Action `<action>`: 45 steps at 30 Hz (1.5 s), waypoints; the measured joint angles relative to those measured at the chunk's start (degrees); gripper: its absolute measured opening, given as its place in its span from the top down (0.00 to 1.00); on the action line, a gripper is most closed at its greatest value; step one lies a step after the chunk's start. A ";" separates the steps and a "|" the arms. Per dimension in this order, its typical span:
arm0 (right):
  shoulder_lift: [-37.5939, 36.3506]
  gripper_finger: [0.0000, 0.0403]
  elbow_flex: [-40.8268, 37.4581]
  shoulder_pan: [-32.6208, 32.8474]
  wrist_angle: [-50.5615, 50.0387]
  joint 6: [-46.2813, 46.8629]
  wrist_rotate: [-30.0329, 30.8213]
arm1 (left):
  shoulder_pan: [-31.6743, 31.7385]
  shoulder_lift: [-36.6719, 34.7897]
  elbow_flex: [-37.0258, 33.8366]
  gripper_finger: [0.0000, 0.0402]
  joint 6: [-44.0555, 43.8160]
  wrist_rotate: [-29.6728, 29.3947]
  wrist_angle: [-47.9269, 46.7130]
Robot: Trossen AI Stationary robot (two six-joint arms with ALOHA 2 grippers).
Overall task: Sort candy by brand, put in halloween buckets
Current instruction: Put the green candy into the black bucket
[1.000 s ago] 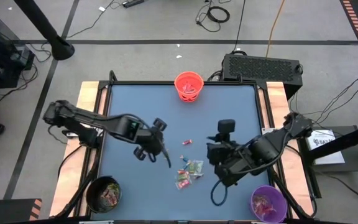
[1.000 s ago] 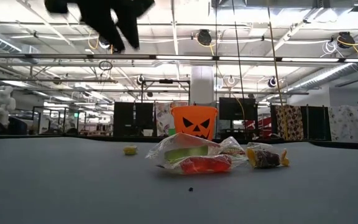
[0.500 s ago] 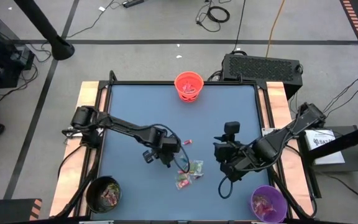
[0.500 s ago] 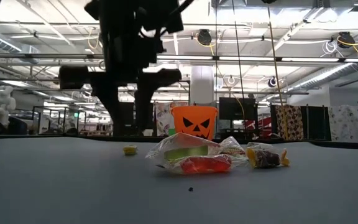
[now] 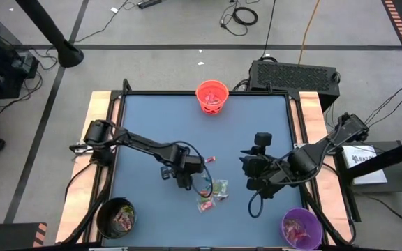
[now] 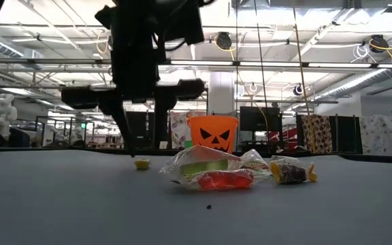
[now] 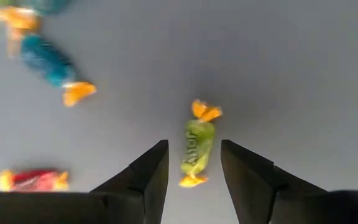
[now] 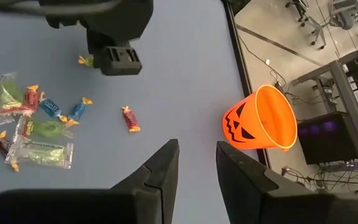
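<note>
My left gripper [image 5: 187, 178] is low over the table's middle, open. Its two fingers stand on either side of a small green candy with orange twisted ends [image 7: 197, 145] that lies flat on the table, also visible in the low view [image 6: 142, 163]; they do not touch it. A blue candy [image 7: 47, 60] and a red candy [image 7: 33, 180] lie close by. The main candy pile [image 5: 213, 192] sits just to the right. My right gripper [image 5: 249, 171] hovers open, right of the pile. The orange bucket [image 5: 212, 96] stands at the far edge, the black bucket [image 5: 116, 217] near left, the purple bucket [image 5: 301, 228] near right.
A single red candy [image 5: 209, 160] lies apart, on the far side of the pile. The black and purple buckets hold candy. A cable loop [image 5: 253, 207] hangs below the right arm. The table's far half around the orange bucket is bare blue surface [image 5: 159, 118].
My left gripper has moved toward the table's right and come down from high above the surface until its open fingers straddle the green candy. My right gripper has drawn back a little toward the far-right. No candy has moved.
</note>
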 joint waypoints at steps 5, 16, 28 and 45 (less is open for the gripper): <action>0.00 0.75 0.00 0.06 0.18 0.08 -0.03 | 0.06 2.17 0.00 0.62 3.95 0.21 1.03; 0.00 0.75 0.02 0.04 0.37 -0.06 -0.03 | 1.33 2.99 0.09 0.71 5.56 2.27 1.00; 0.00 0.75 0.02 0.04 0.38 -0.07 -0.01 | 1.76 3.04 0.09 0.82 4.36 3.59 0.02; 0.02 0.75 0.11 0.06 0.37 -0.07 0.04 | -0.88 -0.23 1.81 0.83 -6.02 -0.14 -2.93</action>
